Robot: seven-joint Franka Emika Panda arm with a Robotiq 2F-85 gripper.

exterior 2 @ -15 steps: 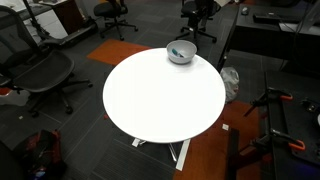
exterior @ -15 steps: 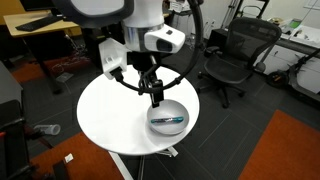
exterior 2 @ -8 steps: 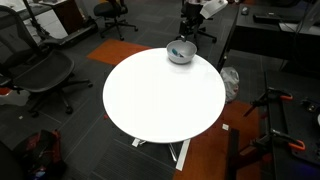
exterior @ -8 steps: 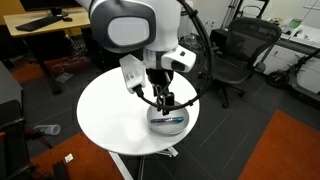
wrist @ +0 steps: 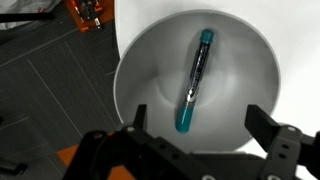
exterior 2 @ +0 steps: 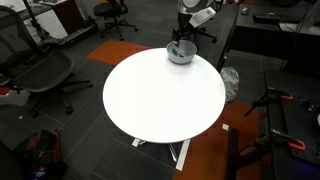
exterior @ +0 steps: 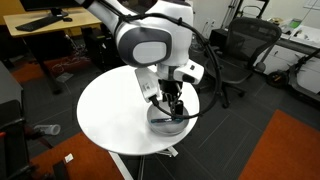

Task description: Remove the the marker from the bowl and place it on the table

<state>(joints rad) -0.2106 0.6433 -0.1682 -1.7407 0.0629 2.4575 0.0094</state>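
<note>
Wrist view first: the bowl [wrist: 150,70] fills the picture, matte and grey, and the marker [wrist: 194,82] lies flat on its bottom, running nearly up and down the view with a slight slant. It is teal at both ends and dark along the middle. The gripper [wrist: 195,115] hangs right over it, jaws spread wide. One finger sits to each side of the marker's nearer end, neither touching it, with bare bowl showing in both gaps. The white table [wrist: 300,60] shows past the bowl's rim.

In an exterior view the arm [exterior: 150,45] bends down over the bowl [exterior: 160,124], which stands near the table's [exterior: 105,120] edge. The gripper [exterior: 176,110] seems to reach down to rim level, but the arm hides too much to be sure.

From the opposite side, the bowl [exterior 2: 181,54] sits at the far edge of the table [exterior 2: 165,105], the gripper [exterior 2: 181,42] just above it. An office chair [exterior 2: 45,72] stands well apart on the dark floor [exterior 2: 70,140].
</note>
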